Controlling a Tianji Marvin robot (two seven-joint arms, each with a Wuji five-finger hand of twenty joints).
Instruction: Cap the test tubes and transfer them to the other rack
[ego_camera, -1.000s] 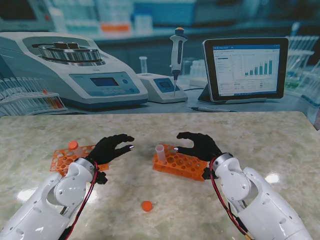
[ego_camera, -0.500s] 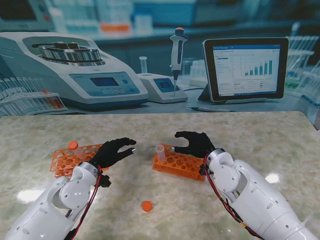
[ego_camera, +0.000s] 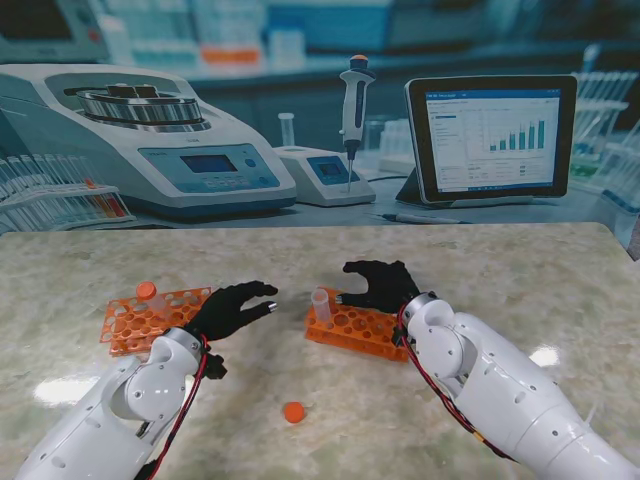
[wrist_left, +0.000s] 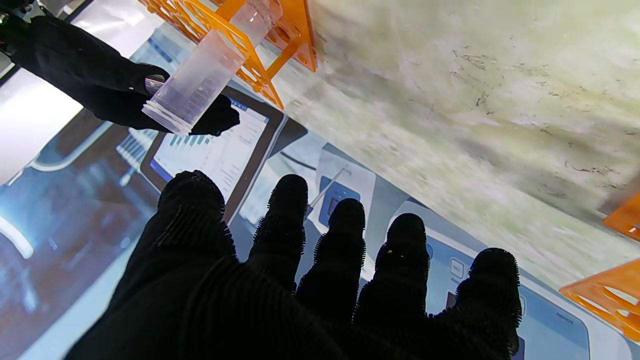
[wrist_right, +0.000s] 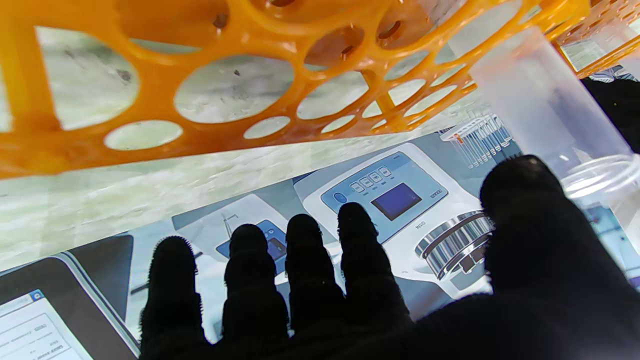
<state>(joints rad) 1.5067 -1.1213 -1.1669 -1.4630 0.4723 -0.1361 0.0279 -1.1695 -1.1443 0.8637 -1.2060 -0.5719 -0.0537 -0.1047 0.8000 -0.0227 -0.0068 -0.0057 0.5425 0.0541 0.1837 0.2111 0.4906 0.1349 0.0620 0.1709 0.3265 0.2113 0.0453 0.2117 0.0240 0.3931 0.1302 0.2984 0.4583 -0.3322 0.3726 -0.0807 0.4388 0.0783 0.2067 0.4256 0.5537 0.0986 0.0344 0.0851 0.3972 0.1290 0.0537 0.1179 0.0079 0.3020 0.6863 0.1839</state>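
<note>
Right hand (ego_camera: 377, 283) over the far edge of the right rack (ego_camera: 360, 325), palm down, fingers spread, holding nothing, thumb reaching at the open tube (ego_camera: 321, 305). Left hand (ego_camera: 234, 308) between both racks, palm down, fingers apart, also holding nothing. Open tube upright in the right rack's left corner, mouth up. Capped tube (ego_camera: 148, 292) upright in the left rack (ego_camera: 150, 317). Loose orange cap (ego_camera: 293, 411) flat near the table's (ego_camera: 520, 270) near edge.

**Marbled surface before a laboratory backdrop**

A pale, veined surface (ego_camera: 520, 270) carries bright glare patches. Behind it stands what seems a printed backdrop: a centrifuge (ego_camera: 140, 140), a pipette (ego_camera: 354, 105), a tablet (ego_camera: 490, 135) showing charts, and blurred shelves.
</note>
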